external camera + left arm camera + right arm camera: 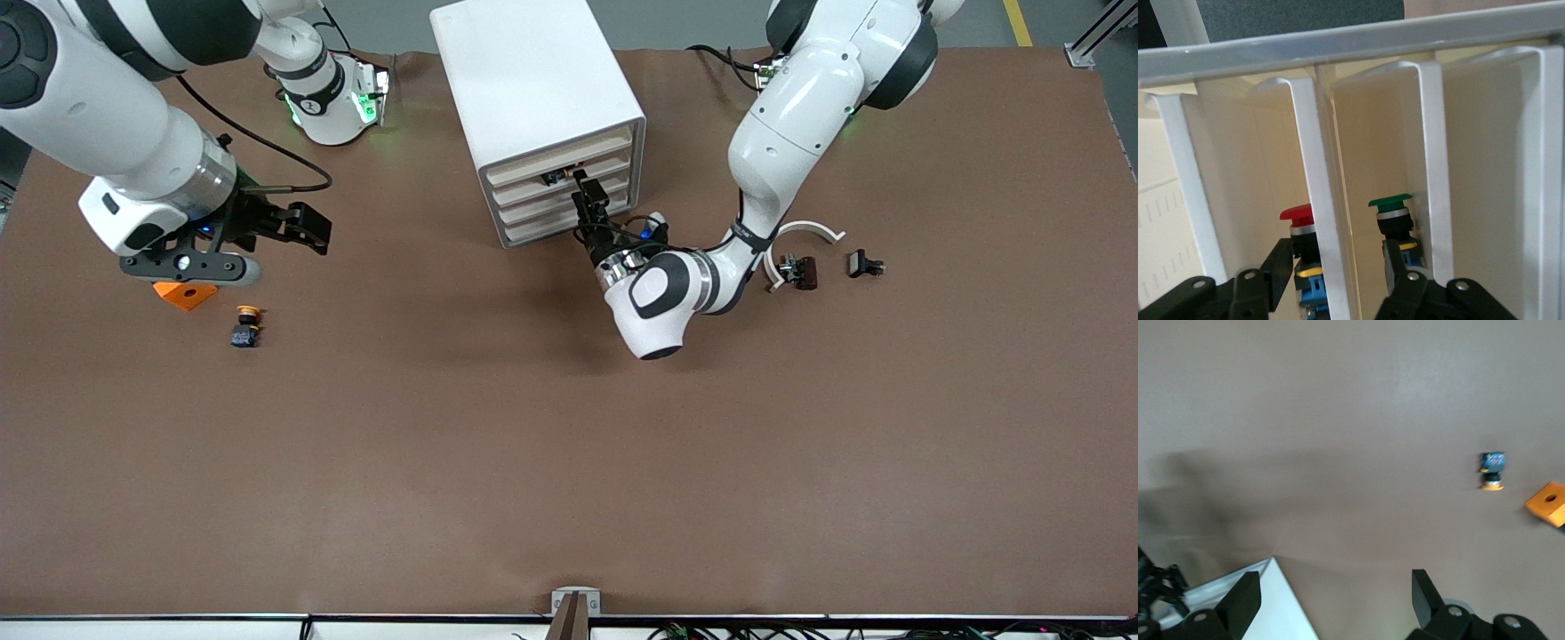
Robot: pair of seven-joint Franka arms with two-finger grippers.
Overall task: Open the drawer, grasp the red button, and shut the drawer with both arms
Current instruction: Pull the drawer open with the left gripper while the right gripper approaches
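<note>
The white cabinet [533, 89] stands near the robots' bases, its cream drawer [569, 171] facing the front camera. My left gripper [589, 197] reaches into that drawer. In the left wrist view the red-capped button [1298, 215] stands upright on a black, yellow and blue body beside a white divider [1318, 173]. My left gripper [1338, 257] is open and straddles the button and divider. One finger [1278, 267] lies against the button's body; the other finger [1395, 267] is in the adjoining compartment. My right gripper [307, 227] hangs open over the table at the right arm's end, holding nothing.
A green-capped button [1390, 202] stands in the adjoining compartment. An orange cube [184, 294] and a yellow-capped button [246, 327] lie under the right arm. A white curved piece [805, 233] and two small dark parts [797, 271] lie toward the left arm's end.
</note>
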